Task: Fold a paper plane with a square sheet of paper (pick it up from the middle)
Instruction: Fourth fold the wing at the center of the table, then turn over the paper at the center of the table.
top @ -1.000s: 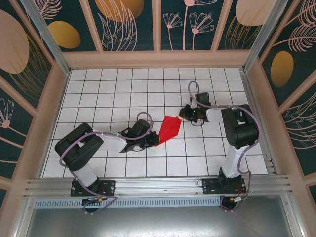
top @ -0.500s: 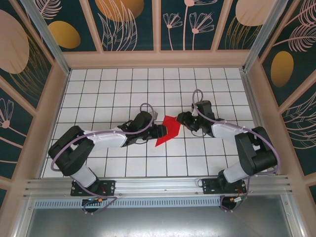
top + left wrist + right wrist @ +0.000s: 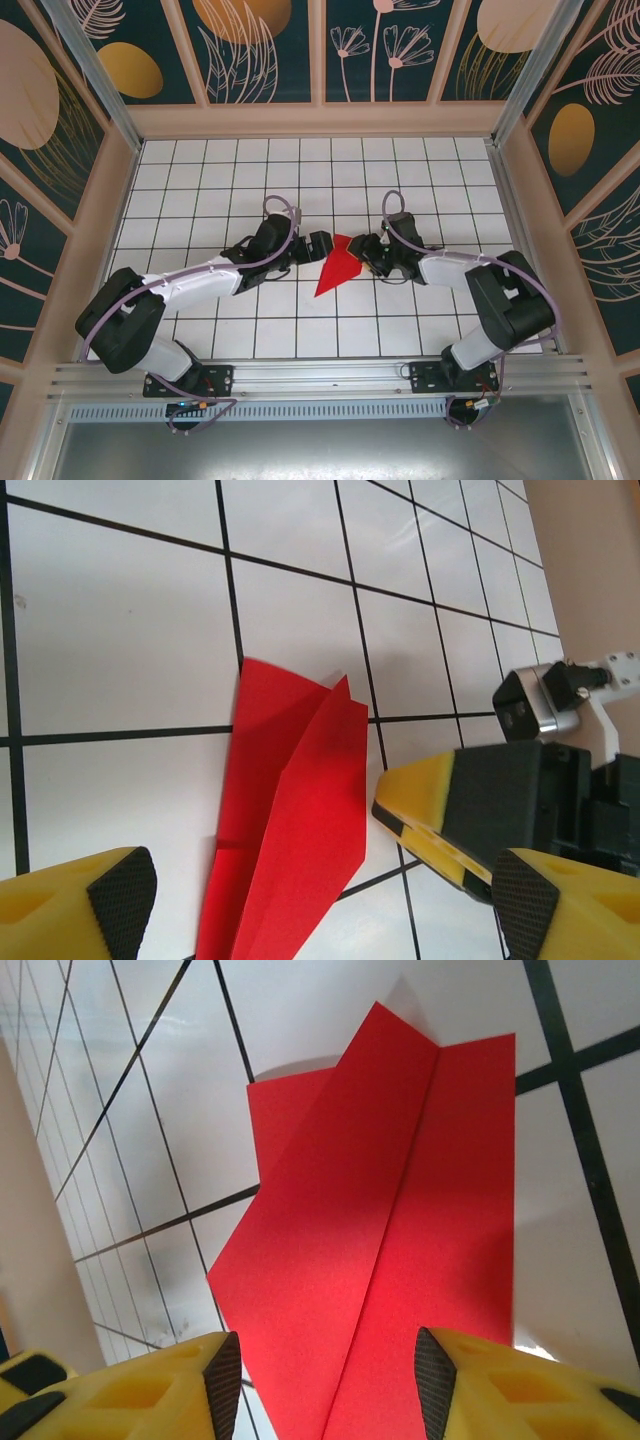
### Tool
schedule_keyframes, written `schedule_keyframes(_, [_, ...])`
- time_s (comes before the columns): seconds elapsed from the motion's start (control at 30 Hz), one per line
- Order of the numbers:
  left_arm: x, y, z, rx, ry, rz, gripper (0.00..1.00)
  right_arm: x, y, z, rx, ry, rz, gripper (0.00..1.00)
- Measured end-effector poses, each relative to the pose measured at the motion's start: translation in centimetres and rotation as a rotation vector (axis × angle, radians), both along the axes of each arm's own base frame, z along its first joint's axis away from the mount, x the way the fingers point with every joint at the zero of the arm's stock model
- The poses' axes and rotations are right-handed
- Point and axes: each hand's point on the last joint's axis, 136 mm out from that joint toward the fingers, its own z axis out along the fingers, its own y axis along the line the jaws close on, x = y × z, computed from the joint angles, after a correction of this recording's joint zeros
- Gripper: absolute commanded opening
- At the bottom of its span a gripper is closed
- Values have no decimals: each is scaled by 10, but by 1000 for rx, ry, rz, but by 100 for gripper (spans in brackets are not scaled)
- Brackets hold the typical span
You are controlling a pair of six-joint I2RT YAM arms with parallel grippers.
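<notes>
Centrally in the overhead frame, the bright red creased paper plane (image 3: 338, 265) lies flat on the white tiled tabletop with black grid lines (image 3: 200, 200), its nose toward the lower left. The left gripper (image 3: 323, 244), at its upper left, has its jaws spread wide. The right gripper (image 3: 362, 250), at its upper right, stands parted over the tail edge, possibly touching it. Dark teal wall panels with gold and pink flowers (image 3: 265, 50) in pale frames (image 3: 320, 120) enclose the table.
</notes>
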Motion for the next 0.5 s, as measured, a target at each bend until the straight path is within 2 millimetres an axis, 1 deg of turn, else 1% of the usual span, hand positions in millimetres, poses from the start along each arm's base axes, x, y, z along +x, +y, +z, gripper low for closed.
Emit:
schedule_keyframes(0.07, [-2,-2,-1,-9,8,-14,86,3,2,-3,-3,12,-8,50])
schedule_keyframes(0.23, [-7,-17,0,-80,34,-65,73,8,10,-11,-11,35,1,49])
schedule_keyframes(0.33, [-9,-25,-9,-105,69,-94,69,9,13,-15,-16,46,7,48])
schedule_keyframes(0.5, [-10,-25,-29,-80,111,-88,62,9,14,-18,-20,52,8,48])
